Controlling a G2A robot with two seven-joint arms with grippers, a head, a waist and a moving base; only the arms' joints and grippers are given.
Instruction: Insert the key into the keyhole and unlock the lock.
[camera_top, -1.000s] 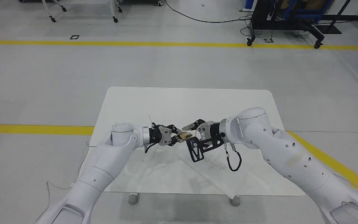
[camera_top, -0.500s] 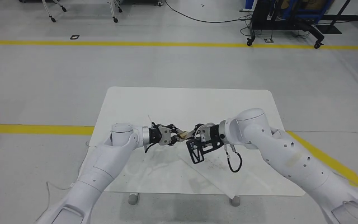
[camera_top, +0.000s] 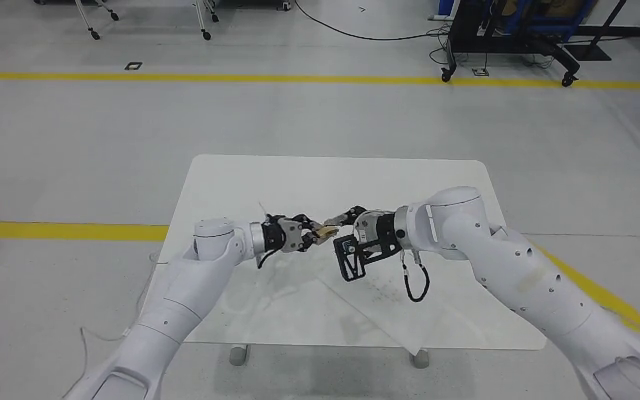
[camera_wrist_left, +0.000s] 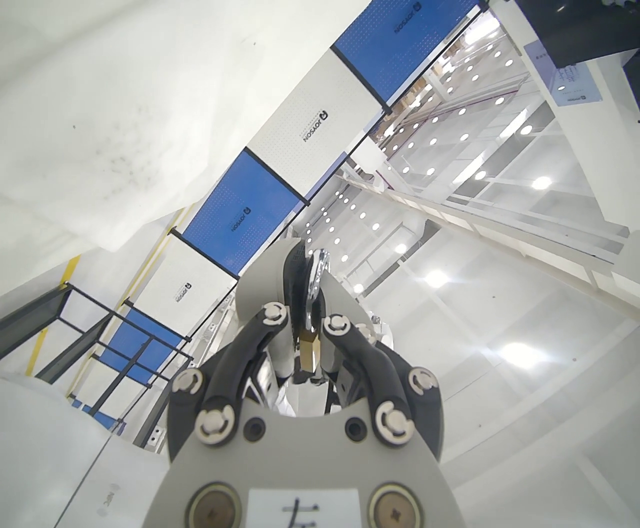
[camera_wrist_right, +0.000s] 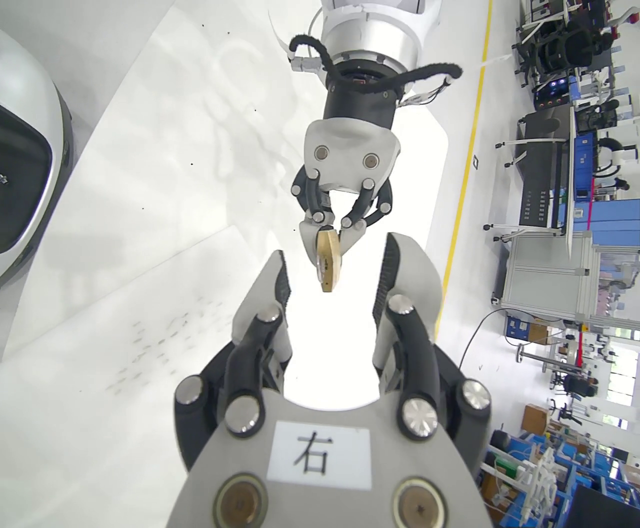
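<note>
Pinching the lock (camera_wrist_right: 328, 265), left gripper (camera_wrist_right: 327, 234) opposite splayed right gripper (camera_wrist_right: 336, 260)

1 brass lock (camera_wrist_right: 328, 261), 1 white tabletop (camera_top: 250, 180), 1 left gripper (camera_wrist_left: 311, 285) and 1 right gripper (camera_wrist_right: 336, 267) are counted; 2 fingers (camera_wrist_right: 407, 270) are seen on each.

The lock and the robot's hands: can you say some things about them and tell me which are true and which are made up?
1. The left gripper is holding the lock. True.
2. The right gripper is squeezed shut. False: its fingers are wide open with nothing between them.
3. The lock is lying flat on the table. False: it is held up in the air above the table.
4. The two grippers point at each other. True.
</note>
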